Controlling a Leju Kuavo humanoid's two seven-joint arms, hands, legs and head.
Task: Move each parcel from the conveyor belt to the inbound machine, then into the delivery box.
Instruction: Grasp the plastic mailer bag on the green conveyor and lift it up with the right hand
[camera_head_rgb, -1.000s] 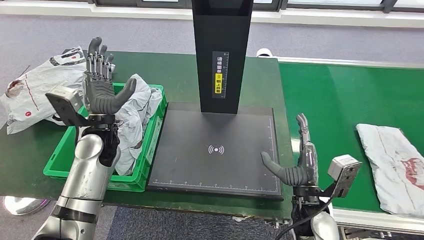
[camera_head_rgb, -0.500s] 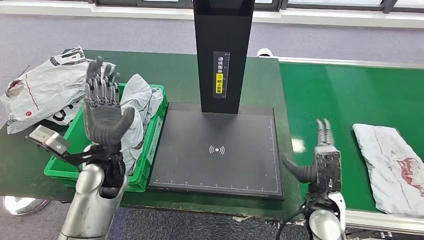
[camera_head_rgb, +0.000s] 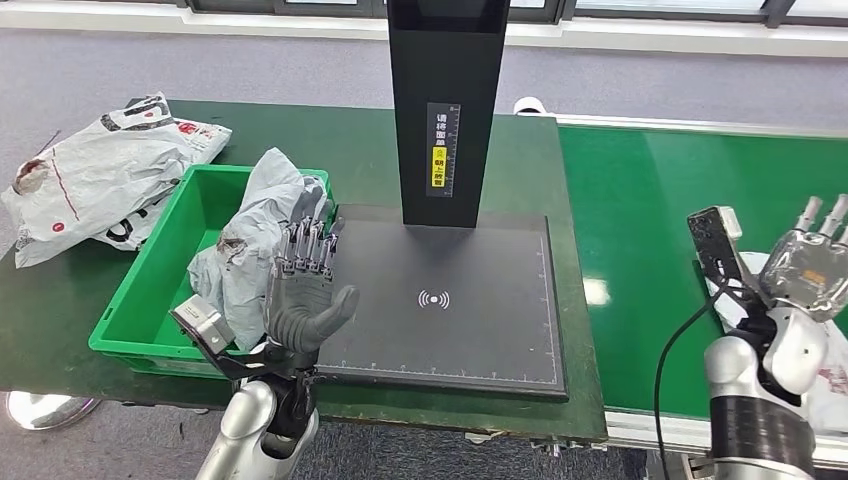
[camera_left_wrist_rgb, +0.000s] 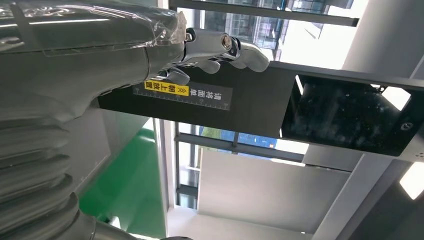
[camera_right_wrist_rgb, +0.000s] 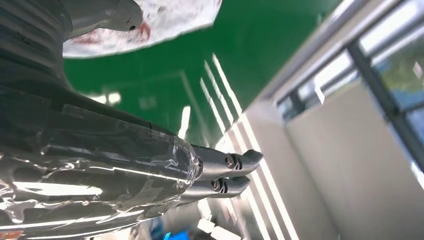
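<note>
From the head view we see the left robot hand (camera_head_rgb: 305, 290) raised upright at the near edge of the black inbound machine (camera_head_rgb: 440, 300), fingers spread, holding nothing. A grey parcel (camera_head_rgb: 255, 245) lies crumpled in the green delivery box (camera_head_rgb: 150, 290) on the bench (camera_head_rgb: 60, 300). The right robot hand (camera_head_rgb: 812, 262) hangs over the conveyor belt (camera_head_rgb: 650, 200), back toward us, above a white parcel (camera_head_rgb: 830, 375). In the left wrist view we see its fingers (camera_left_wrist_rgb: 227, 47) apart. In the right wrist view the fingers (camera_right_wrist_rgb: 225, 172) extend straight, empty.
</note>
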